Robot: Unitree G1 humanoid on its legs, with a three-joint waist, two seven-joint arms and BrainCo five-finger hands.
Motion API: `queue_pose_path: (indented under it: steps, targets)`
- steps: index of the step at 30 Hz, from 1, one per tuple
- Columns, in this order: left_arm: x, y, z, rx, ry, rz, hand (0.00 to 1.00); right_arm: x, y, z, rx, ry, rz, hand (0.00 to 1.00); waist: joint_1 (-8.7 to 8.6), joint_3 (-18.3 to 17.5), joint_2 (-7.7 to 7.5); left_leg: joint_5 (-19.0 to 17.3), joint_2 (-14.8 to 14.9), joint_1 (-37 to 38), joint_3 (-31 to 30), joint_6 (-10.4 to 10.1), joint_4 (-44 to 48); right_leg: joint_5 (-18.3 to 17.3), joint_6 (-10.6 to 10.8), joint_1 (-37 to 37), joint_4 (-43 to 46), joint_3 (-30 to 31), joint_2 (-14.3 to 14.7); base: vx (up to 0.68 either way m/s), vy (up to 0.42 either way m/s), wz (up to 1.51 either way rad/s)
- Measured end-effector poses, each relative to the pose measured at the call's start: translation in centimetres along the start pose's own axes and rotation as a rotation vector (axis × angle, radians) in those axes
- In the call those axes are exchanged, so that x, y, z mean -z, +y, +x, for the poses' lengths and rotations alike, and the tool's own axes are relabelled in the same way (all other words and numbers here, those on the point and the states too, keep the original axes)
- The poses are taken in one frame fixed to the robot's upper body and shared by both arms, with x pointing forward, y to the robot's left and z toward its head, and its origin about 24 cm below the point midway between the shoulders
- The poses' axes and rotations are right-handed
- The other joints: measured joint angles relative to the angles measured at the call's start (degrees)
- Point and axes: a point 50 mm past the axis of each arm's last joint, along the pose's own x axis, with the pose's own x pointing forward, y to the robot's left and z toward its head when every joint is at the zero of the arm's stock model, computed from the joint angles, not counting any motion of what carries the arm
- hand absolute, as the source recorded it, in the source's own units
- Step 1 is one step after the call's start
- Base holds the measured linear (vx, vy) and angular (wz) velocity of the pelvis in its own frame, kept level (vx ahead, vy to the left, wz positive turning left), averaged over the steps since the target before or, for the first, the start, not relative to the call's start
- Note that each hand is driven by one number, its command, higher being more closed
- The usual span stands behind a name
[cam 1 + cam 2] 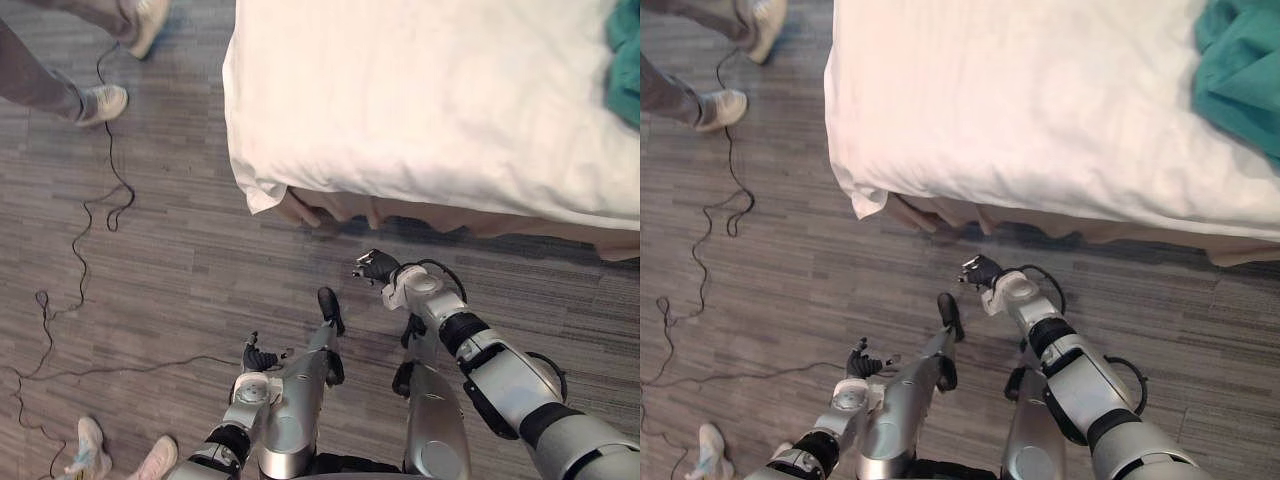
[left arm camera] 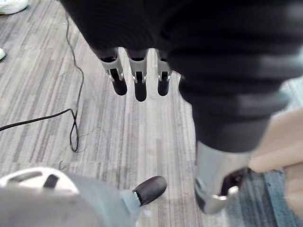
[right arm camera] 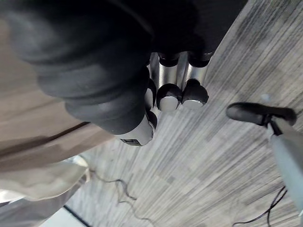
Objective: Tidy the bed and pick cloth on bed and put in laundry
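Note:
A crumpled teal cloth (image 1: pixel 1240 75) lies on the white duvet of the bed (image 1: pixel 430 100), at its far right side. Both of my hands hang low over the floor, short of the bed's near edge. My right hand (image 1: pixel 377 267) is just in front of the beige bed skirt (image 1: pixel 450 215); its fingers (image 3: pixel 170 90) are curled and hold nothing. My left hand (image 1: pixel 260 357) is lower and further left, well away from the bed, with its fingers (image 2: pixel 137 78) straight and empty.
The duvet's near left corner (image 1: pixel 262 195) droops over the edge of the bed. One person's shoes (image 1: pixel 103 103) are on the grey striped floor at the far left, another person's shoes (image 1: pixel 88 445) at the near left.

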Motion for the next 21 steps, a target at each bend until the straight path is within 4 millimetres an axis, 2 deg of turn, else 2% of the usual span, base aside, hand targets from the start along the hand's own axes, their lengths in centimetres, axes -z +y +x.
queue_pose_path:
  steps: [1,2,3,4,6,7,10,13,16,19,20,21]
  targets:
    - [0.7,0.4,-0.1,-0.008,0.019,0.014,0.00,-0.5,1.4,0.4,-0.042,-0.031,-0.014,1.00,-0.02,-1.00,-0.89,-0.27,0.21,0.34,0.57,-0.35,0.00,-0.12,0.04,0.02,0.00,0.48,0.18,0.15,-0.029,-0.44]
    - [2.4,1.4,-0.4,-0.028,0.078,0.055,0.00,-2.0,4.8,0.9,-0.140,-0.119,-0.117,1.00,-0.67,-3.43,-3.41,-0.67,0.89,1.86,1.73,-0.90,-0.08,-0.24,-0.19,0.90,0.01,1.18,0.79,0.19,-0.052,-0.42]
    - [3.3,2.2,-0.5,-0.046,0.114,0.071,0.00,-3.7,7.2,0.9,-0.213,-0.203,-0.175,1.00,-0.87,-5.47,-5.38,-1.09,1.48,3.42,2.27,-1.48,-0.12,-0.62,0.03,2.13,0.01,1.62,1.37,0.19,-0.063,-0.36]
    - [3.8,2.5,-0.6,-0.052,0.133,0.081,0.00,-4.5,8.1,0.9,-0.239,-0.244,-0.189,1.00,-0.89,-6.33,-6.22,-1.18,1.69,4.18,2.48,-1.60,-0.16,-0.88,0.06,2.76,0.01,1.79,1.60,0.16,-0.073,-0.22]
    - [4.7,2.7,-0.9,-0.058,0.168,0.096,0.00,-7.8,9.8,0.2,-0.297,-0.404,-0.196,1.00,-0.98,-9.05,-8.36,-1.36,2.34,6.79,2.78,-1.86,-0.47,-1.61,0.41,5.25,0.01,1.81,2.25,0.15,-0.080,-0.10]
    - [5.5,2.4,-1.2,-0.048,0.185,0.113,0.00,-9.8,10.4,-0.4,-0.315,-0.498,-0.202,1.00,-1.11,-11.57,-9.40,-1.38,2.51,7.90,2.73,-1.88,-0.90,-2.22,0.28,6.16,0.01,1.73,2.55,0.12,-0.064,0.00]
    - [6.3,2.0,-1.8,-0.026,0.200,0.141,0.00,-11.7,10.6,-1.2,-0.282,-0.589,-0.179,1.00,-1.36,-14.50,-10.20,-1.57,2.76,9.43,2.34,-2.16,-0.91,-2.90,0.50,7.99,0.01,1.26,2.77,0.08,-0.034,0.08]
    - [6.9,1.9,-2.1,-0.009,0.211,0.161,0.00,-11.2,9.7,-0.7,-0.174,-0.527,-0.120,1.00,-1.39,-16.41,-10.06,-1.93,3.07,9.73,1.48,-2.64,-0.92,-3.20,0.17,8.84,0.02,0.47,3.04,0.01,-0.008,0.13]
    - [6.8,2.0,-2.1,-0.010,0.208,0.158,0.00,-9.5,8.5,0.4,-0.064,-0.386,-0.072,1.00,-1.17,-16.31,-9.91,-1.84,3.13,9.28,0.87,-2.76,-0.94,-2.89,-0.27,8.50,0.06,0.23,3.08,-0.05,0.012,0.05]
    - [6.1,2.1,-1.8,-0.014,0.188,0.131,0.00,-7.2,4.1,1.6,0.167,-0.236,0.073,1.00,-1.17,-15.42,-9.35,-0.78,3.07,5.98,-0.31,-2.37,-0.94,-2.60,-0.80,5.15,1.54,-0.24,2.87,-0.08,0.017,0.18]
    - [5.4,2.1,-1.5,-0.019,0.168,0.102,0.00,-6.1,0.5,1.4,0.309,-0.179,0.125,1.00,-0.92,-13.39,-8.76,0.02,2.95,4.78,-0.85,-2.08,-0.94,-2.25,-1.30,4.07,1.92,-0.35,2.74,-0.07,0.021,0.23]
    - [4.8,2.1,-1.2,-0.023,0.154,0.083,0.00,-5.6,-1.8,1.0,0.397,-0.152,0.148,1.00,-0.74,-11.42,-8.25,0.36,2.81,4.54,-1.44,-1.93,-0.95,-2.18,-1.26,4.03,2.00,-0.60,2.63,-0.16,0.037,0.26]
